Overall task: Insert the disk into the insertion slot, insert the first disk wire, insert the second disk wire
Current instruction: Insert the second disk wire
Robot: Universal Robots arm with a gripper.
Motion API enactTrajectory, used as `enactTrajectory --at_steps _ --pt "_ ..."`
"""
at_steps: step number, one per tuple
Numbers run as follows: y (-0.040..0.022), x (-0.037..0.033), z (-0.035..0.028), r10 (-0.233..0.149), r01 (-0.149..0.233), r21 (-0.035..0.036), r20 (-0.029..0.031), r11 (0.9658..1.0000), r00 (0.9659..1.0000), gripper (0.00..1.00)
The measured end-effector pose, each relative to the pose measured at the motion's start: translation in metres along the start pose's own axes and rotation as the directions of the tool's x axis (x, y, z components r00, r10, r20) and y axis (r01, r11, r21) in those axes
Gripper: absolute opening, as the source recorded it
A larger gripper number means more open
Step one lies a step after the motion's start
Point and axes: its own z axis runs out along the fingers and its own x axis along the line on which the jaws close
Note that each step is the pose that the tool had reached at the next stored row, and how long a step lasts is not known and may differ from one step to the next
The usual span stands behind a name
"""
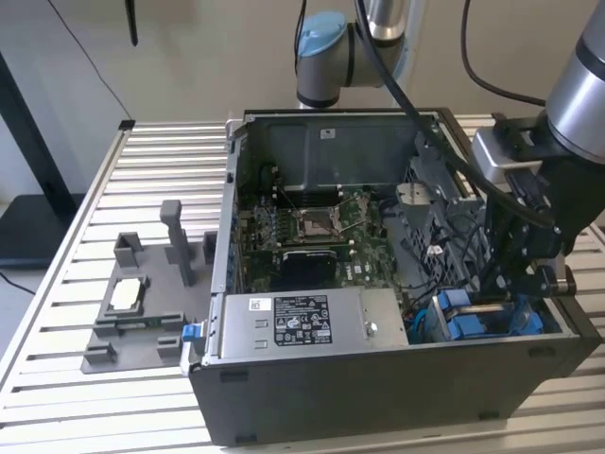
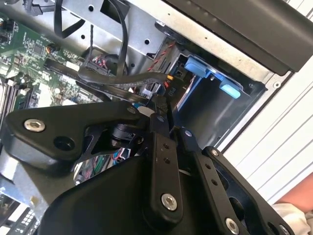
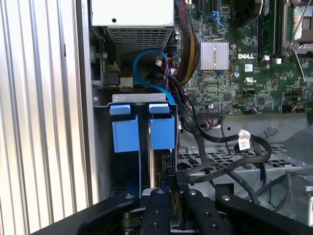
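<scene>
At the tips: fingers [image 3: 159, 210] set narrow, nearly together in both wrist views. Can't tell whether anything is pinched between them. Straight ahead of the tips and near them is the disk [image 3: 162, 131], sitting in the insertion slot [image 3: 128, 98]. Its blue bracket tab is at the cage mouth and its thin silver edge runs back toward the fingers. Second blue tab [image 3: 125, 133] is in the neighbouring bay, just beside the disk. Black cables [image 3: 222, 142] loop close past the fingers on the board side. Blue cable [image 3: 145, 55] arcs beyond the cage. Farther out is the motherboard [image 3: 244, 63], then the power-supply box [image 1: 302, 322]. In the exterior view the fingers reach down inside the open case [image 1: 378, 388], at its corner on the exterior view's right, over the blue tabs. Case stands on the slatted bench [image 1: 161, 161].
</scene>
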Motion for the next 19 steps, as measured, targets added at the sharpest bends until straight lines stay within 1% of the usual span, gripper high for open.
enactTrajectory --at_steps 4,8,12,16,17,18,19 --pt "0.0001 0.0003 0.0024 0.000 0.000 0.0000 -0.0003 1.0000 1.0000 0.16" --pt "0.0001 0.0007 0.0025 0.000 0.000 0.0000 0.0003 1.0000 1.0000 0.16" --pt "-0.0001 0.0033 0.0025 0.000 0.000 -0.0001 0.0007 1.0000 1.0000 0.16" --pt "-0.0001 0.0043 0.0036 0.000 0.000 0.0000 -0.0001 1.0000 1.0000 0.16" --pt "-0.0001 0.0044 0.0039 0.000 0.000 0.0000 0.0000 1.0000 1.0000 0.16" --pt "-0.0001 0.0044 0.0044 0.000 0.000 0.0000 0.0016 1.0000 1.0000 0.18" --pt "-0.0001 0.0044 0.0045 0.000 0.000 0.0000 0.0014 1.0000 1.0000 0.18"
